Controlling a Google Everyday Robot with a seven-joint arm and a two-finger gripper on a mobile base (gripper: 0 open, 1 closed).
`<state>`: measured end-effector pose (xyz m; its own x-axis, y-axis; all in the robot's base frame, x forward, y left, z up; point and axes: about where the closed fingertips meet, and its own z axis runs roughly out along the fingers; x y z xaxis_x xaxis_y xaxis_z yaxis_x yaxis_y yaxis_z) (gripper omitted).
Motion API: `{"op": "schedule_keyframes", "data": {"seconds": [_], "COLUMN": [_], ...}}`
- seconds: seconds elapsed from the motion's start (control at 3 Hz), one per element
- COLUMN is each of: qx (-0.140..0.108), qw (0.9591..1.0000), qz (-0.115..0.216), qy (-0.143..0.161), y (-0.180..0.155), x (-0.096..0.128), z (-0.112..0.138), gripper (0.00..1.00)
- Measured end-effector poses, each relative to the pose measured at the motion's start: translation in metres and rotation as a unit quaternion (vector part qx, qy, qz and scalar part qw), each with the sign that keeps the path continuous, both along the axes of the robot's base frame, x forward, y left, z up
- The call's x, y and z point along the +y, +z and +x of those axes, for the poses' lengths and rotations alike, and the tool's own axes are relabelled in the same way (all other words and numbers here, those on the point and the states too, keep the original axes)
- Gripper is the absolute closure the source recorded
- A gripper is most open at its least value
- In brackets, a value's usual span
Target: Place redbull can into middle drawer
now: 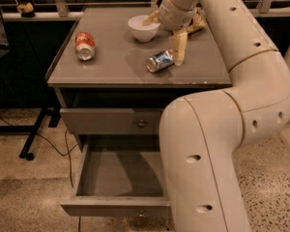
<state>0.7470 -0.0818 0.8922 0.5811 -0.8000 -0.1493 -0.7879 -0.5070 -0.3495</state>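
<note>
- The gripper (178, 52) hangs downward over the back right part of the cabinet top (111, 66), in the upper middle of the frame. Its tip is right beside the right end of the redbull can (159, 61). The gripper is wide open; whether it touches the can cannot be told.
- The redbull can lies on its side on the cabinet top, not upright. Its long axis runs from lower left to upper right in the frame. One round end faces lower left, and the other end points up towards the gripper.
- A white bowl (143, 28) stands upright just behind and to the left of the can, near the gripper's wrist. Its pale inside is in view.
- An orange-red can (85, 45) also lies on its side, well apart at the upper left of the cabinet top, with one round end facing the bottom of the frame.
- The thick cream arm (232, 110) sweeps from the lower middle of the frame up the right side to the gripper.
- Under the cabinet top, the top drawer (106, 121) is closed, its round knob (141, 124) showing.
- Below it the middle drawer (111, 209) is pulled out towards the bottom of the frame. Its grey floor is in view, shadowed, with the right part hidden behind the arm.
</note>
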Motion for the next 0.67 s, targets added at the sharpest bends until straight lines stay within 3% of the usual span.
{"op": "schedule_keyframes", "data": {"seconds": [0.33,0.67], "qx": [-0.001,-0.001], "qw": [0.9998,0.9998], "qz": [0.000,0.000], "qy": [0.018,0.018], "y": [-0.0278,-0.0278], "x": [0.0259,0.0260], "z": [0.0204,0.0205], "gripper": [0.00,0.00]}}
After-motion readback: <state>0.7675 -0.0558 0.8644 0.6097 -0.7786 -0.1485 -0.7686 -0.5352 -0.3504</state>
